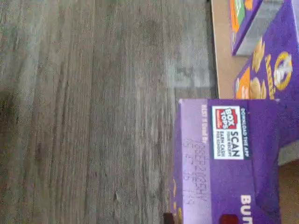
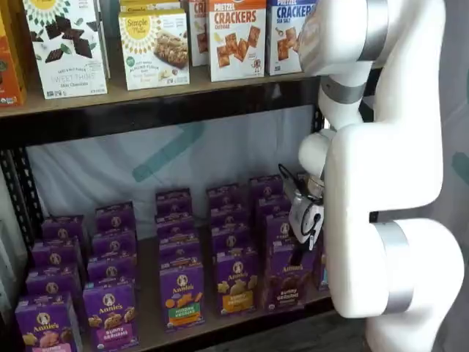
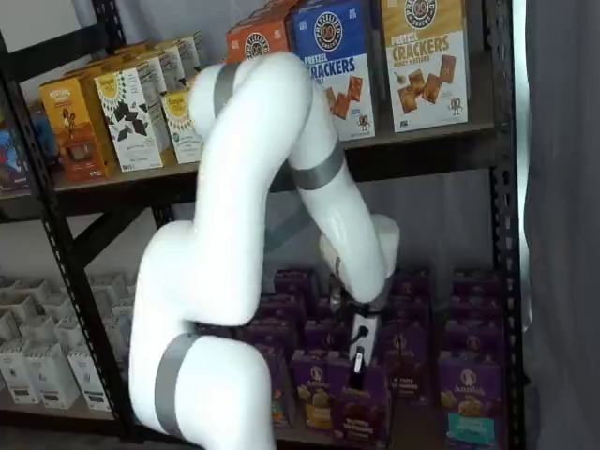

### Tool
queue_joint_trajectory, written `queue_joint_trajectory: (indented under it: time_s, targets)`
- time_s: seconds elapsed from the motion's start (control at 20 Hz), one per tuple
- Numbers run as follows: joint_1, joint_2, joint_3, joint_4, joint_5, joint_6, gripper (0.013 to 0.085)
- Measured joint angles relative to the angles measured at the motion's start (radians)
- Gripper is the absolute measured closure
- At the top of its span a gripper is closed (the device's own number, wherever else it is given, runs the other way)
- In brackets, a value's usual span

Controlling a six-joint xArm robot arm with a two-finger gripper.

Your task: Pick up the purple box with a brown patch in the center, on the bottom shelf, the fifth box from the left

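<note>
Purple box [image 2: 287, 282] gripped by black fingers [image 3: 357, 367].

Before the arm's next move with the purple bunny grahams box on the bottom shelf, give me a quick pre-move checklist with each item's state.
1. Pincer at the purple box: ok.
2. Pincer shut on the box: ok.
3. Right box, brown patch on its front: ok.
4. Box lifted off the bottom shelf: cannot tell.
5. Orange-patch neighbour box upright, undisturbed: ok.
6. Both fingers squarely on the box sides: cannot tell, only a side-on sight.
</note>
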Motion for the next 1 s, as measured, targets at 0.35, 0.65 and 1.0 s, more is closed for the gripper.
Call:
queue_joint_trajectory:
  time_s: [0.35,0.65,1.0]
  targets:
    - [0.084,-0.146,0.179,0.145,-0.085,-0.062,0.061]
    - [0.136,-0.271,0.296,0.135,-0.157,-0.003,0.061]
    - [0.134,-0.429,0.397,-0.079,-0.143,0.203,0.061]
